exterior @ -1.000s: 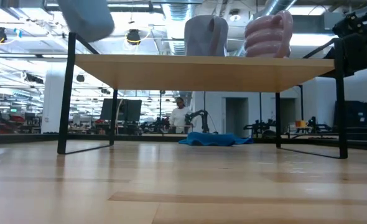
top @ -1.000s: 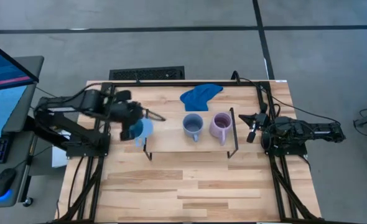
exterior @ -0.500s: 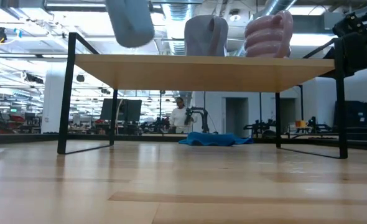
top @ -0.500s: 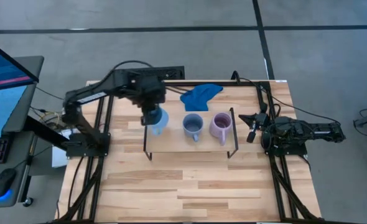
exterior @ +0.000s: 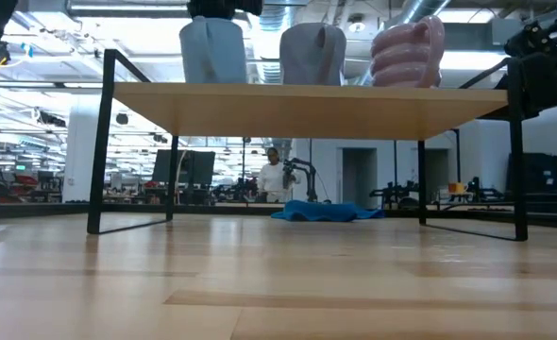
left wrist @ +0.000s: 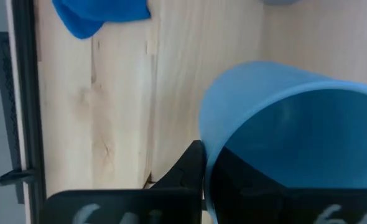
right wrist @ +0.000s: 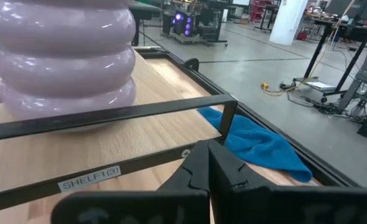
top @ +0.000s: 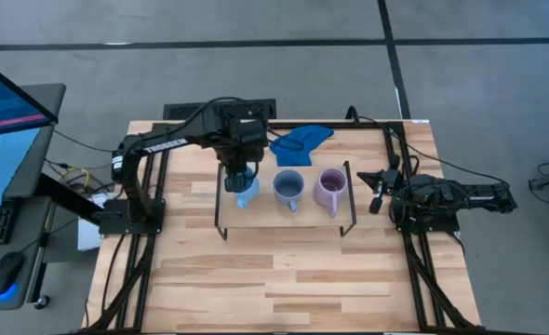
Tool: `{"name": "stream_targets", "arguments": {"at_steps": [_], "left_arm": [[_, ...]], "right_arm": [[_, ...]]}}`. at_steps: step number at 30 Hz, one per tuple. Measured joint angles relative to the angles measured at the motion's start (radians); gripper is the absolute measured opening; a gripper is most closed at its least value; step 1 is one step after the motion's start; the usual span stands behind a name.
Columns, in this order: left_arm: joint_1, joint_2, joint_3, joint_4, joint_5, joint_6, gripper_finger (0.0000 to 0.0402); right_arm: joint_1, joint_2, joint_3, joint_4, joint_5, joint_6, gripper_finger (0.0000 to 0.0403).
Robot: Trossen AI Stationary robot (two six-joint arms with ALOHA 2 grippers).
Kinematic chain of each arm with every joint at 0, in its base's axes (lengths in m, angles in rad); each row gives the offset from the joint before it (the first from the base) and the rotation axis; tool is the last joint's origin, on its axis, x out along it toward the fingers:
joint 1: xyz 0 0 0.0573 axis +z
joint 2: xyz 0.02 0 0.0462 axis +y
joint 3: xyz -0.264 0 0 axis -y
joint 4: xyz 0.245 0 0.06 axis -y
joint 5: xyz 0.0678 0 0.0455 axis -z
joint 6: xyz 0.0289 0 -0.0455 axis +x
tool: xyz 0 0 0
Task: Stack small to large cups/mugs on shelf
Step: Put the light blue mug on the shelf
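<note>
On the shelf, left end: the light sky-blue mug [top: 245,191] stands upright on the low light-wood board shelf with thin black wire legs [top: 284,217]; from table height its base [exterior: 212,52] looks to meet the board, though I cannot be sure of contact.
Left gripper: the left gripper [top: 243,173] hangs straight over that mug and is clamped on its rim; in the wrist view one dark finger [left wrist: 186,174] shows outside the wall of the blue mug [left wrist: 295,137], whose open mouth fills the lower right of the picture.
Middle of the shelf: the dull grey-blue handled mug [top: 288,189] stands upright, just beside the sky-blue one and apart from it, its handle towards the near edge.
Right end of the shelf: the pale lilac ribbed mug [top: 330,191] is the widest of the three, with stacked rounded rings [exterior: 408,52] up its side.
Right gripper: the right gripper [top: 379,186] rests just to the right of the shelf, its fingers [right wrist: 199,165] pressed together on nothing, pointing at the lilac mug.
Far side of the table: a crumpled bright blue cloth [top: 299,142] lies on the wooden tabletop [top: 284,270] behind the shelf.
Room beyond: a person in a light top [exterior: 274,176] stands far off.
</note>
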Motion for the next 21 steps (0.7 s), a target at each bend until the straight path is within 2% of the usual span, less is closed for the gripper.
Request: {"name": "stream_targets", "arguments": {"at_steps": [4,7,13,21], "left_arm": [[-0.001,0.019,-0.001,0.001,0.007,-0.005,0.0000],[0.000,0.029,-0.001,0.000,0.054,0.013,0.0000],[0.006,0.055,0.004,-0.001,0.038,-0.020,0.0000],[0.011,0.059,0.004,-0.001,0.064,-0.018,0.0000]], "right_arm": [[0.000,0.000,0.000,0.000,0.000,0.000,0.0013],[0.000,0.000,0.000,0.000,0.000,0.000,0.0013],[0.000,0.000,0.000,0.000,0.000,0.000,0.0013],[0.000,0.000,0.000,-0.007,0.000,0.000,0.0013]]}}
